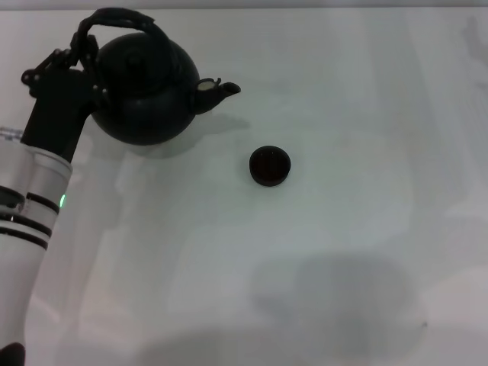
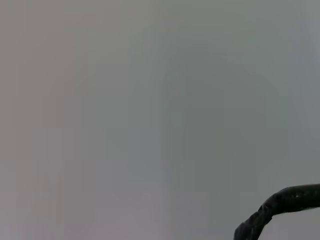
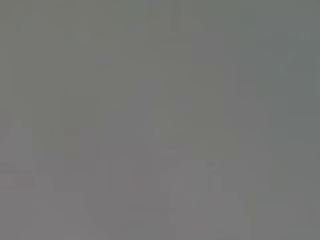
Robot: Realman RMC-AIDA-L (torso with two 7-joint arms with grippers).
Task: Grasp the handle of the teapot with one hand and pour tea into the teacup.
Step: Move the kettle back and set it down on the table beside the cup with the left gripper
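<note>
The teapot [image 1: 149, 84] is a large round black pot held upright just above the far left of the white table [image 1: 305, 267]. Its short spout [image 1: 217, 90] points right, toward the teacup [image 1: 270, 166], a tiny black bowl-like cup a little nearer to me. Over the lid arches the dark wrapped handle [image 1: 122, 17]. My left gripper [image 1: 85, 47] reaches in from the left and is shut on the handle's left end. A short stretch of the handle [image 2: 280, 205] shows in the left wrist view. My right gripper is out of view, and the right wrist view shows only blank grey.
The white table surface stretches to the right of the cup and toward me. My left arm [image 1: 38, 198] runs along the left edge of the head view.
</note>
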